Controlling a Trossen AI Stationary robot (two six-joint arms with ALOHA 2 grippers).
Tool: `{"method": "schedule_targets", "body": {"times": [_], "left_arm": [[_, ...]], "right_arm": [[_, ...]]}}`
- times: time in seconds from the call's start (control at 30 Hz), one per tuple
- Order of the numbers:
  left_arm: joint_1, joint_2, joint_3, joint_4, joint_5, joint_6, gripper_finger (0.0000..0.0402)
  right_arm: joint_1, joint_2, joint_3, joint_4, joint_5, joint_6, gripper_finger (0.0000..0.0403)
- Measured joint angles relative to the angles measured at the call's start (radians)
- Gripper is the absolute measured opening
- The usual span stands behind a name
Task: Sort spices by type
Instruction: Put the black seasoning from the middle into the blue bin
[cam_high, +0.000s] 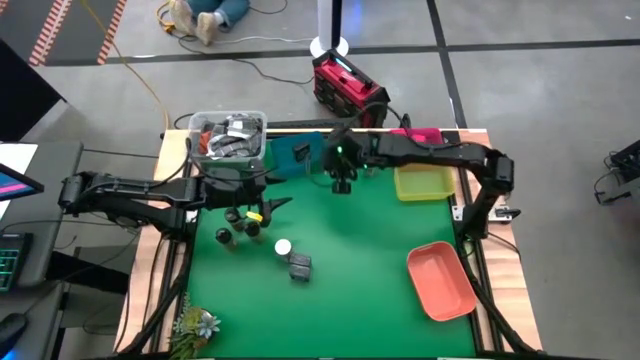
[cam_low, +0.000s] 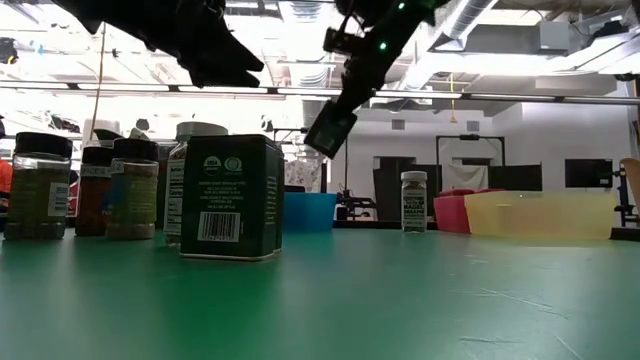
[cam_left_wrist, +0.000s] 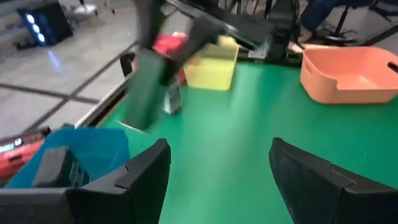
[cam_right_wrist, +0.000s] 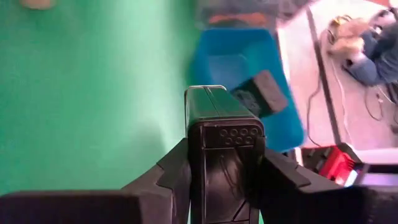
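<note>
My right gripper (cam_high: 342, 172) hangs over the green mat beside the teal tray (cam_high: 297, 156) and is shut on a dark grey tin (cam_low: 331, 129), which is lifted clear. A second dark tin (cam_right_wrist: 262, 91) lies inside that tray. My left gripper (cam_left_wrist: 217, 155) is open and holds nothing; it hovers near the clear tub, above a cluster of spices. That cluster stands upright on the mat: dark-lidded round jars (cam_low: 37, 186), a white-capped jar (cam_high: 283, 247) and another dark tin (cam_low: 232, 196). One small white-capped jar (cam_low: 413, 201) stands farther back, near the yellow tray. My right gripper pinches the dark grey tin between its two fingers, one on each long side (cam_right_wrist: 198, 155). The tin's top end (cam_right_wrist: 214, 102) sticks out past the fingertips. It is lifted clear of the mat and hangs tilted below the gripper.
The clear tub of clutter (cam_high: 228, 136) sits at the far left corner, next to the teal tray. The pink tray (cam_high: 420, 135) and yellow tray (cam_high: 423, 183) are at the far right, and the salmon tray (cam_high: 441, 281) is near right. Bare mat lies in the middle.
</note>
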Motion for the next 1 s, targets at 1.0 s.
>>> {"method": "schedule_targets", "body": {"times": [1.0], "left_arm": [[-0.076, -0.356, -0.159, 0.048, -0.219, 0.092, 0.026]], "right_arm": [[-0.12, 0.568, 0.797, -0.425, -0.1, -0.359, 0.0163]]}}
